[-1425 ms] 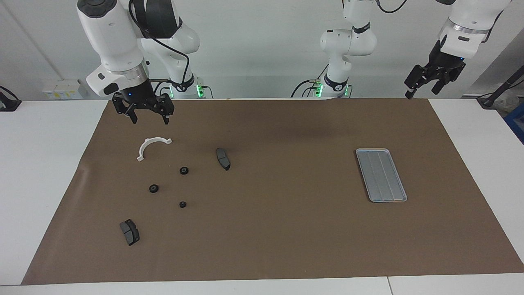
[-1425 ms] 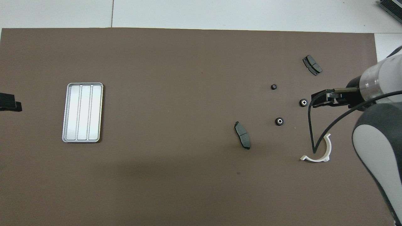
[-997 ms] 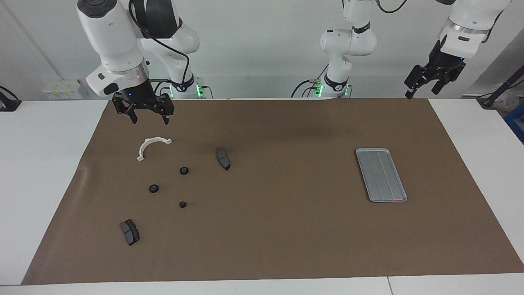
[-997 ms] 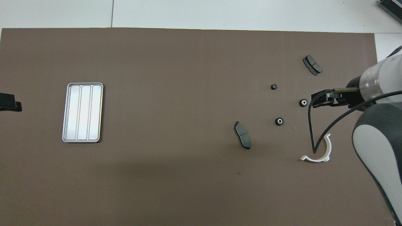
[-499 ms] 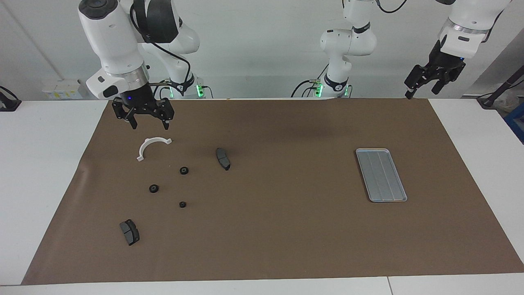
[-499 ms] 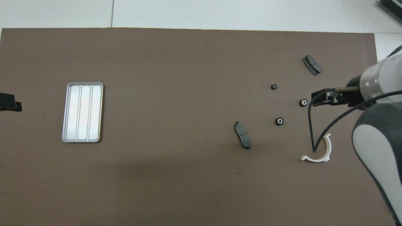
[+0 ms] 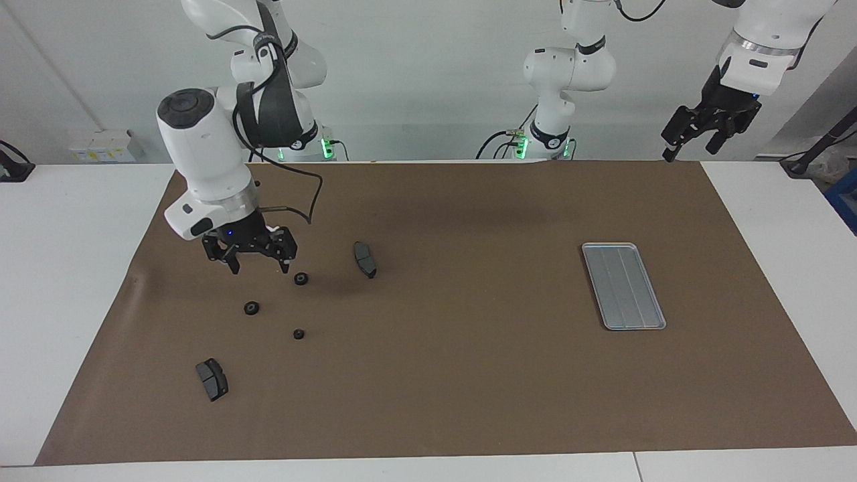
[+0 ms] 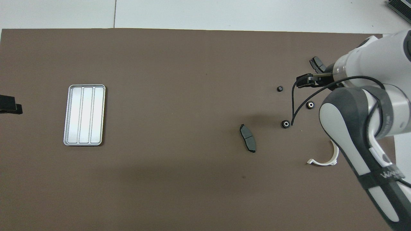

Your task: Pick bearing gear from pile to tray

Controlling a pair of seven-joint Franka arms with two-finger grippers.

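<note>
The pile lies at the right arm's end of the brown mat. It holds three small black gears [image 7: 301, 278] [image 7: 251, 308] [image 7: 298, 333], also in the overhead view [image 8: 285, 124] [image 8: 310, 105] [image 8: 280, 89]. It also holds two dark pads [image 7: 365, 259] [image 7: 212, 379] and a white half-ring bracket [image 8: 326, 158]. My right gripper [image 7: 258, 269] [image 8: 305, 81] is open and empty. It hangs over the mat beside the gear nearest the robots and hides the bracket in the facing view. The empty silver tray [image 7: 623, 286] [image 8: 84, 115] lies toward the left arm's end. My left gripper [image 7: 691, 148] waits, raised and open.
The brown mat [image 7: 469, 375] covers most of the white table. The right arm's forearm [image 8: 353, 134] covers part of the bracket and one pad [image 8: 316, 64] in the overhead view. The left gripper's tip [image 8: 9, 108] shows at that view's edge.
My right gripper has come down and moved away from the robots, from beside the bracket to among the gears, still open. The parts, the tray and the left arm have not moved.
</note>
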